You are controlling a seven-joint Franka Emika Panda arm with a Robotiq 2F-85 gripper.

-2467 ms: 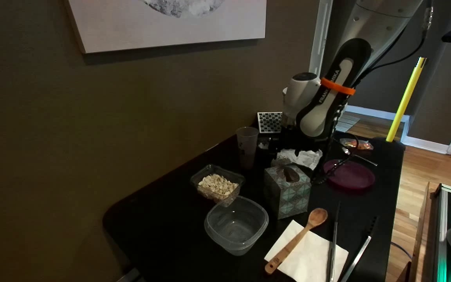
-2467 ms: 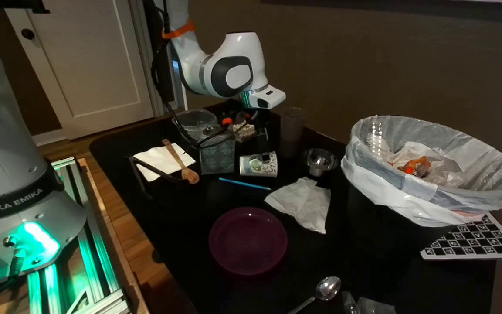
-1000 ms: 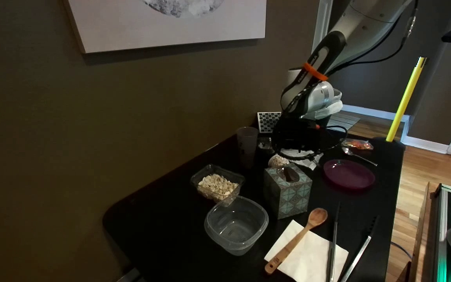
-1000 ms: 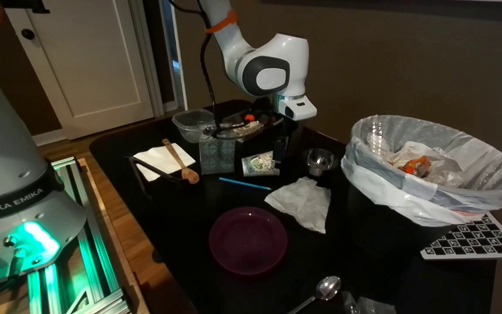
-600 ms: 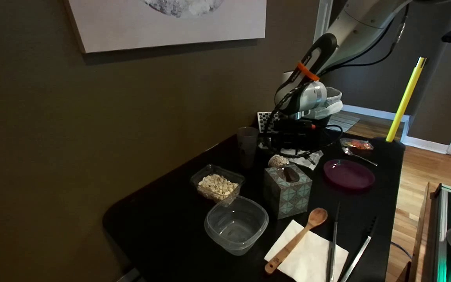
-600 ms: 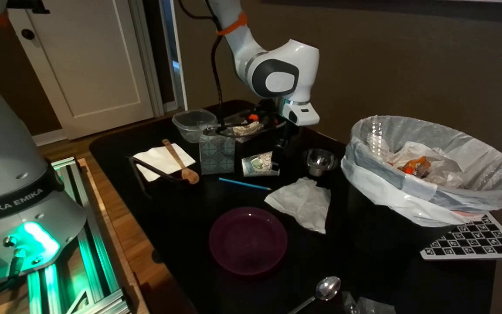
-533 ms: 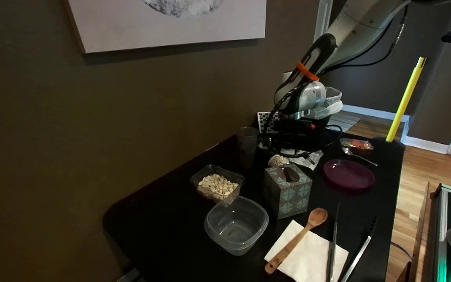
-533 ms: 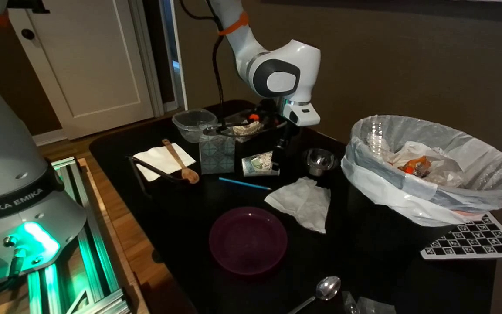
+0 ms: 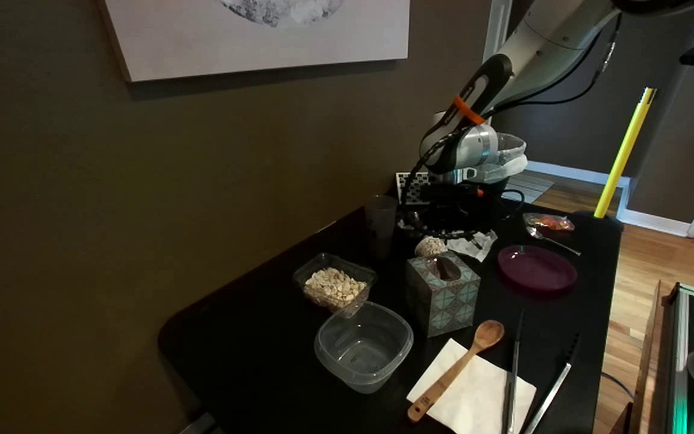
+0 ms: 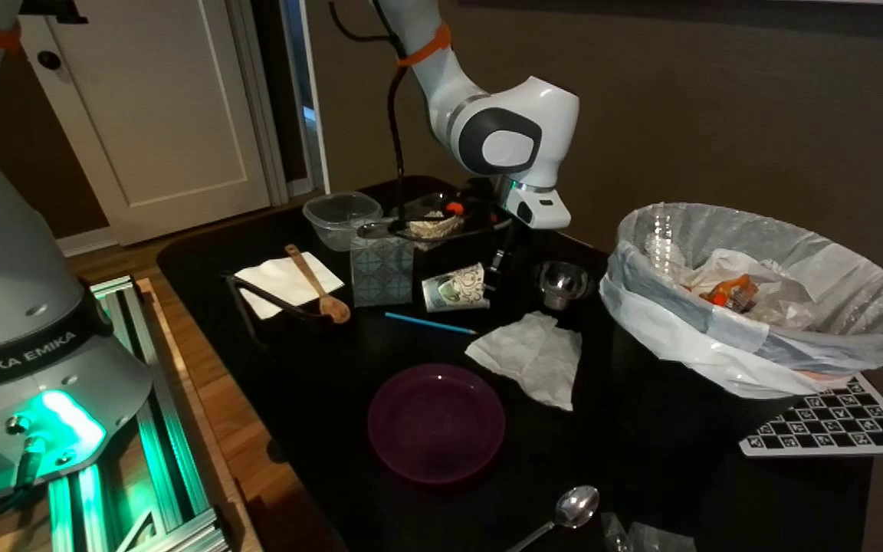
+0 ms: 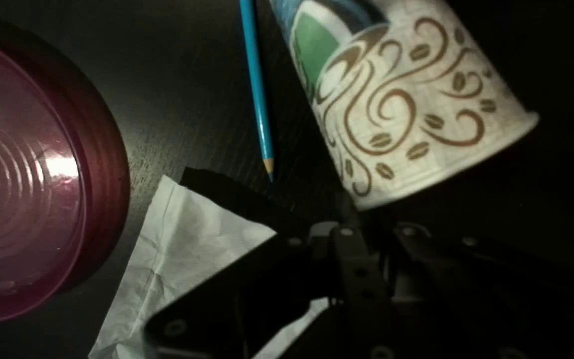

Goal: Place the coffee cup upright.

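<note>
"Item one?"
"Coffee cup [image 11: 406, 99], white, printed with brown swirls; on its side on the dark table [image 10: 556, 452], rim toward my gripper [image 11: 369, 229]."
"Location?"
"In an exterior view, between tissue box [image 10: 382, 272] and small clear bowl [image 10: 562, 285]."
"Tool, condition?"
"Fingers near each other, just at the cup's rim; whether fully pressed together or pinching the lip, I cannot tell."
"Adjacent stock?"
"Pencil [image 11: 257, 89], blue, beside the cup, apart from it. Napkin [image 11: 187, 239], white, crumpled, partly hidden by my gripper in the wrist view. Plate [image 11: 18, 184], purple, well apart from the cup."
</note>
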